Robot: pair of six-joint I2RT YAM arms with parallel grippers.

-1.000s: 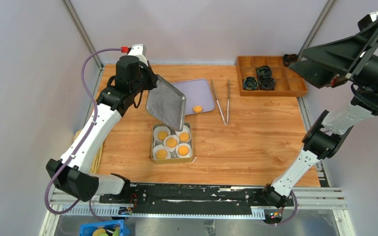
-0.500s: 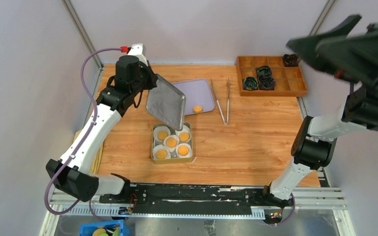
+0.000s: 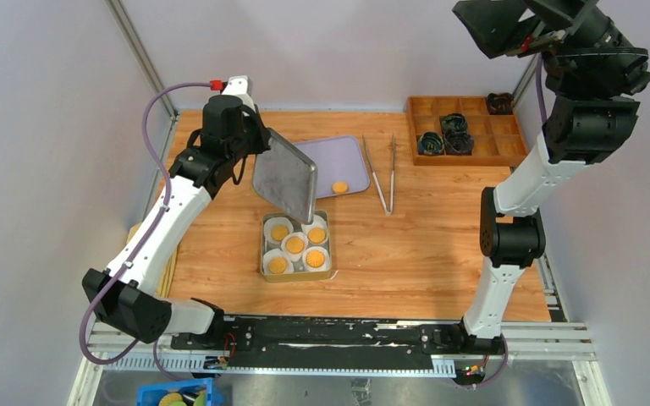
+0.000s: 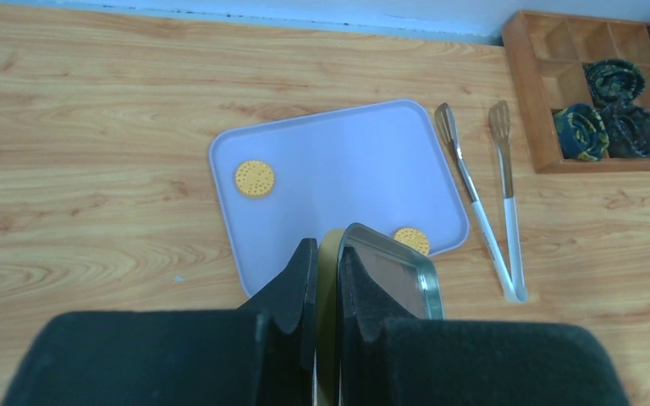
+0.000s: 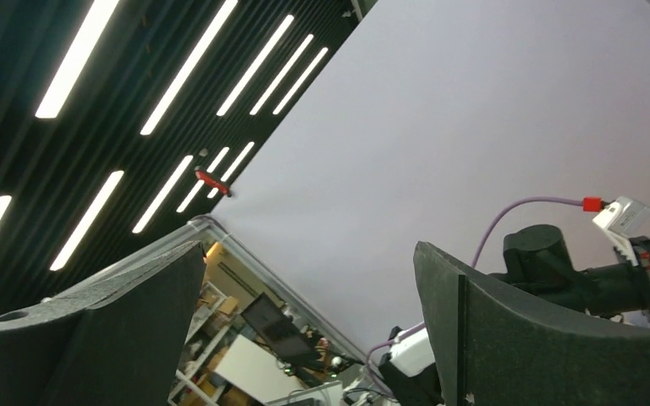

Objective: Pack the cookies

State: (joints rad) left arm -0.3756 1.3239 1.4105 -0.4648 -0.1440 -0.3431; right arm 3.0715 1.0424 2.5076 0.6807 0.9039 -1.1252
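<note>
Several cookies sit in white liners inside the open gold tin (image 3: 297, 275) at the table's middle, one at the centre (image 3: 294, 244). One cookie (image 3: 339, 187) shows on the lavender tray (image 3: 338, 152). The left wrist view shows two cookies on that tray (image 4: 338, 161), one loose (image 4: 255, 178) and one (image 4: 411, 239) partly behind the lid. My left gripper (image 3: 260, 144) is shut on the rim of the metal tin lid (image 3: 285, 176), holding it tilted above the tin. It also shows in the left wrist view (image 4: 326, 247). My right gripper (image 3: 516, 17) is raised high at the back right, open and empty, its camera facing the ceiling (image 5: 309, 254).
Metal tongs (image 3: 381, 173) lie right of the tray. A wooden compartment box (image 3: 508, 154) with dark rolled items stands at the back right. The enclosure's walls and posts close in the table's sides.
My right arm has swung up and to the left, ending high above the back right corner. My left gripper with the lid has barely moved.
</note>
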